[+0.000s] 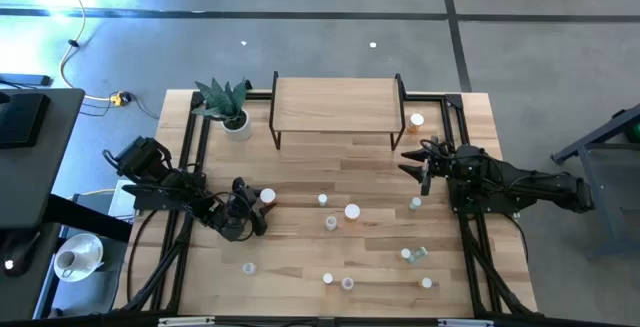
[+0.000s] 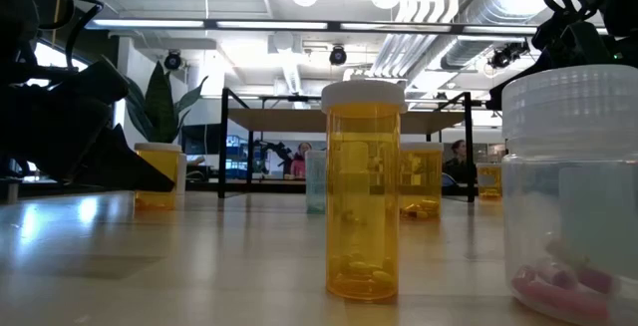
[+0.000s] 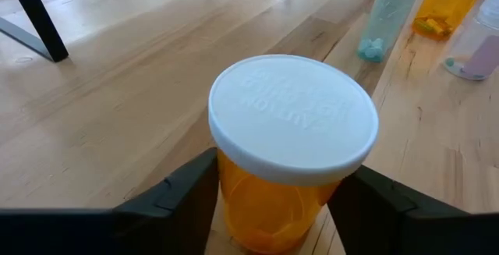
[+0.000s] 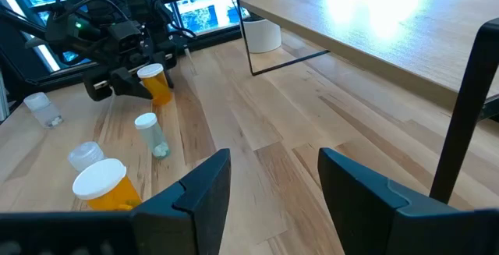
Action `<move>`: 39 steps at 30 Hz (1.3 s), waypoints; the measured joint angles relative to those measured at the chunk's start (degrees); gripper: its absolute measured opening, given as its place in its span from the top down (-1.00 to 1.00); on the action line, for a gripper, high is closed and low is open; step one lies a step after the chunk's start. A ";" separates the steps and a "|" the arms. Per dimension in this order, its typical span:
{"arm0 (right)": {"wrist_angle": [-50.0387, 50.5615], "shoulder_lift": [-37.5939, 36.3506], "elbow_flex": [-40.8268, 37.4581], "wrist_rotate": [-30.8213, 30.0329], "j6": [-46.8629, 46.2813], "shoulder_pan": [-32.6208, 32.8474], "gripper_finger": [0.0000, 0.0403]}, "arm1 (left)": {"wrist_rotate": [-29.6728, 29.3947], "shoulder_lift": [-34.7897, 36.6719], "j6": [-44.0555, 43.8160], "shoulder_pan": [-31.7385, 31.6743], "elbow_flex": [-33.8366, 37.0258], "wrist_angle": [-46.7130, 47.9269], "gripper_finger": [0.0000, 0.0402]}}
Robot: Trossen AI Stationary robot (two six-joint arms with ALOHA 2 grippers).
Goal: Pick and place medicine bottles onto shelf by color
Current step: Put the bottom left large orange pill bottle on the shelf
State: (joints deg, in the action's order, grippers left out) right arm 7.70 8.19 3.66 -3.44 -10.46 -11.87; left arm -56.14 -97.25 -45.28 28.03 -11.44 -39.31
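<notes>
An orange medicine bottle (image 3: 288, 130) with a white cap stands upright at the table's left, between the fingers of my left gripper (image 3: 277, 200), which is closing on it. From above it shows at the bottle's cap (image 1: 267, 196), with my left gripper (image 1: 256, 207) beside it. My right gripper (image 4: 273, 200) stands open and holds nothing, at the table's right (image 1: 415, 160), near the shelf (image 1: 335, 105). Several other medicine bottles stand loose on the table: an orange one (image 1: 352, 211), a pale green one (image 3: 386, 13) and a clear one (image 1: 248, 267). My left gripper has the orange bottle's body just under the cap (image 3: 234, 189) between its two fingers, one on each side. The fingers (image 3: 183, 196) come from the table's left, slanting a little downward. The bottle stays upright with its base on the table (image 4: 162, 97).
A potted plant (image 1: 228, 102) stands left of the shelf, and an orange bottle (image 1: 416, 121) right of it. Black frame rails (image 1: 190, 157) run along both table sides. Bare wood lies in front of the shelf (image 1: 330, 167).
</notes>
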 joint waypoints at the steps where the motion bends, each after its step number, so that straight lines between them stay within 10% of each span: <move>1: 0.00 0.00 -0.01 0.00 0.00 0.00 0.08 | -0.02 0.00 -0.02 0.00 0.00 -0.02 0.01; 19: -0.01 0.00 -0.02 0.00 0.00 0.02 0.08 | -0.63 2.13 6.87 -1.91 -4.25 -1.29 0.08; 39: -0.02 0.00 -0.01 0.00 0.00 -0.01 0.08 | 8.66 17.69 43.67 -28.05 -23.12 4.87 0.08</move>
State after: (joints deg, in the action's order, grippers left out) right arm 7.68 8.19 3.64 -3.44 -10.46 -11.88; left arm -47.48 -79.56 -1.60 -0.01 -34.56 -34.44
